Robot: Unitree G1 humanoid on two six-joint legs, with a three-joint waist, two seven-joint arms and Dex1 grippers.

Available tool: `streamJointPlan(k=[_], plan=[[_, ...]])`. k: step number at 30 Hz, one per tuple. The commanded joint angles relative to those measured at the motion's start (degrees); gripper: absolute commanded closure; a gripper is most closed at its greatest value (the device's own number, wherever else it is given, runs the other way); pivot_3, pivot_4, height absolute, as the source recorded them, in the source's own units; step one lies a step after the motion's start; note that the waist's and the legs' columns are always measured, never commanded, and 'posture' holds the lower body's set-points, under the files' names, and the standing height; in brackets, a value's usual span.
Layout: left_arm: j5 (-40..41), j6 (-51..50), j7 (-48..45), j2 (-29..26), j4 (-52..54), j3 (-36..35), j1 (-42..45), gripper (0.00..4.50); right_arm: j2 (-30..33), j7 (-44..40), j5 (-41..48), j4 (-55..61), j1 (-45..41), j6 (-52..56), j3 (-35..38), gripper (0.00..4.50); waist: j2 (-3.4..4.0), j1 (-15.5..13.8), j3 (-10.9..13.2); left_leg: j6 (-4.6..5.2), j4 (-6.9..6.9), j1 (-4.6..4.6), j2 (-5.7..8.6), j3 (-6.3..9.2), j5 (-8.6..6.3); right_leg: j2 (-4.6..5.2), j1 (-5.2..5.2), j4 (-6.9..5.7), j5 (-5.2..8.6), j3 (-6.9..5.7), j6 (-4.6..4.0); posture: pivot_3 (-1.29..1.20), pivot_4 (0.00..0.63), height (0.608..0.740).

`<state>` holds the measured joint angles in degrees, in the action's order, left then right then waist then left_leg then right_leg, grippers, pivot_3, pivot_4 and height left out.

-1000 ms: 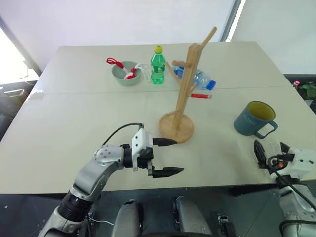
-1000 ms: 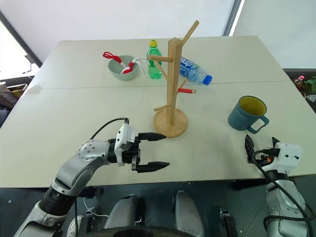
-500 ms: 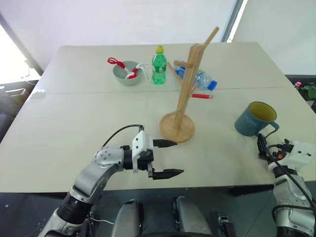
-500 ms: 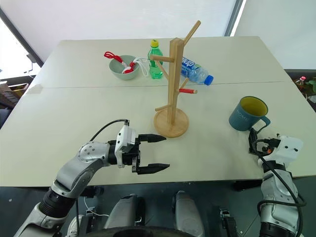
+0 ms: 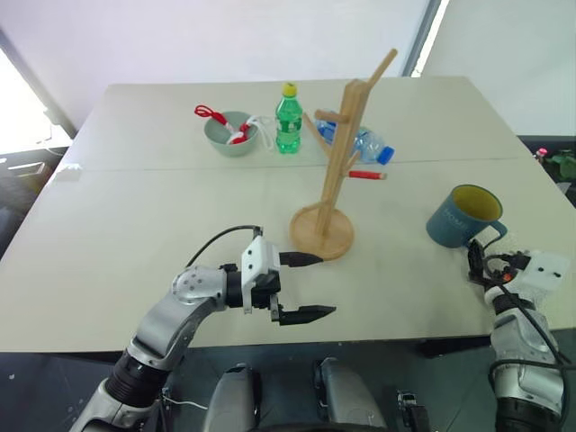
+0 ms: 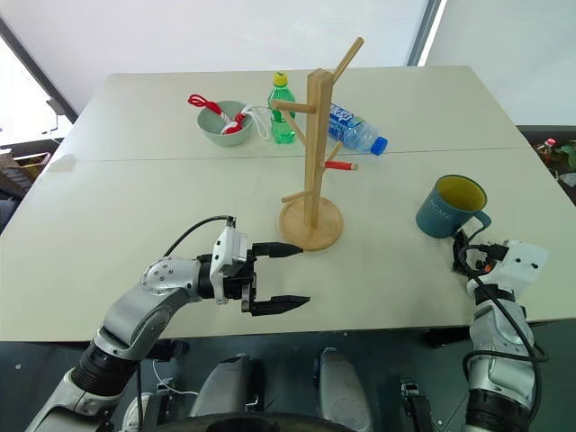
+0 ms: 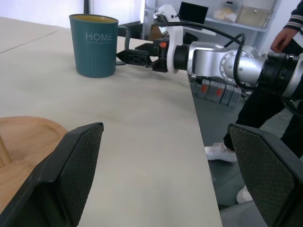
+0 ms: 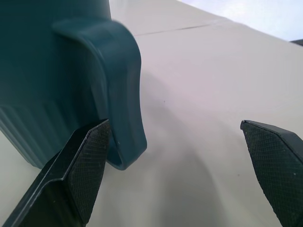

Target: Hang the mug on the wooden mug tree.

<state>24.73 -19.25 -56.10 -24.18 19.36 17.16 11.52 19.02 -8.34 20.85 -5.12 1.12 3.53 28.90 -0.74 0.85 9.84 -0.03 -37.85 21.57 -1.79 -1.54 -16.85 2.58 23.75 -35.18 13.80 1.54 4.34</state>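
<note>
The slate-blue mug [image 5: 463,216] with a yellow inside stands upright at the table's right, its handle [image 8: 124,94] turned toward the front edge. My right gripper [image 8: 175,175] is open, level with the table and right in front of the handle. One fingertip [image 8: 90,156] is beside the handle's lower end and nothing is gripped. The left wrist view shows that gripper [image 7: 135,51] reaching toward the mug [image 7: 94,45]. The wooden mug tree [image 5: 346,153] stands mid-table on its round base [image 5: 321,234]. My left gripper [image 5: 306,286] hangs open near the front edge, pointing right, just in front of the base.
At the back are a green bottle [image 5: 287,121], a grey-green bowl [image 5: 231,135] holding a red-and-white thing, and a clear bottle lying down [image 5: 367,144]. A person [image 7: 289,42] stands beyond the table's right edge.
My right gripper has moved forward along the table to the mug's handle. The left gripper has stayed where it was, open.
</note>
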Motion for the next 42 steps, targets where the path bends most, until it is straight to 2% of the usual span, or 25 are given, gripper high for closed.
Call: streamJointPlan(k=[1,7,13,18,23,28,42], plan=[[0.27,0.89,0.18,0.15,2.03,-0.46,0.5,0.0,0.41,-0.72,-0.23,-0.99,-1.21,-1.59,0.16,1.27,0.0,0.0,0.0,0.0,0.0,0.0,0.0,0.0,0.0,-0.01,0.0,-0.01,0.0,0.0,0.0,0.0,0.15,0.74],[0.1,0.91,0.79,0.23,2.49,-0.49,0.28,0.0,0.31,-2.4,0.06,-2.12,-2.24,-2.63,-0.26,4.45,0.0,-0.01,0.0,0.0,0.0,-0.01,0.01,0.0,0.0,-0.02,-0.02,-0.02,0.0,0.0,0.01,0.0,0.15,0.74],[0.24,0.89,1.81,0.46,2.75,-0.67,0.09,0.0,1.67,-4.32,-2.59,0.54,-1.27,-4.12,-2.15,4.45,0.01,0.0,0.0,0.0,0.0,-0.04,0.01,0.01,0.0,-0.02,-0.04,-0.02,0.0,0.01,0.01,0.0,0.15,0.74],[0.69,0.79,1.73,0.66,2.05,-1.11,0.49,0.0,5.43,-6.92,-6.99,6.24,2.2,-4.62,-4.9,4.45,0.03,-0.03,0.0,0.0,0.0,-0.04,0.02,0.01,0.0,-0.03,-0.04,-0.04,0.0,0.01,0.01,0.0,0.15,0.74],[0.82,0.89,1.66,0.72,1.37,-2.01,0.61,0.0,13.81,-13.42,-16.27,15.86,9.9,-11.07,-8.89,4.45,0.02,-0.14,0.0,0.0,-0.01,-0.03,0.05,0.02,0.0,-0.03,-0.04,-0.04,0.03,0.01,0.05,0.0,0.15,0.74],[0.77,1.67,1.42,0.61,-0.47,-3.56,0.5,0.0,20.89,-18.61,-21.53,22.45,12.6,-15.64,-10.55,4.45,-0.02,0.03,0.03,0.0,-0.04,-0.09,0.09,0.01,0.0,-0.06,-0.07,-0.04,0.05,0.0,0.09,0.0,0.15,0.74],[1.26,4.6,1.45,-2.12,-8.27,-13.04,1.63,0.0,28.04,-25.63,-19.67,29.28,-1.31,-13.37,-11.18,4.45,-0.09,-0.23,0.07,0.0,-0.1,-0.06,0.1,0.05,0.0,-0.06,-0.1,-0.05,0.03,-0.05,0.06,0.0,0.15,0.74]])
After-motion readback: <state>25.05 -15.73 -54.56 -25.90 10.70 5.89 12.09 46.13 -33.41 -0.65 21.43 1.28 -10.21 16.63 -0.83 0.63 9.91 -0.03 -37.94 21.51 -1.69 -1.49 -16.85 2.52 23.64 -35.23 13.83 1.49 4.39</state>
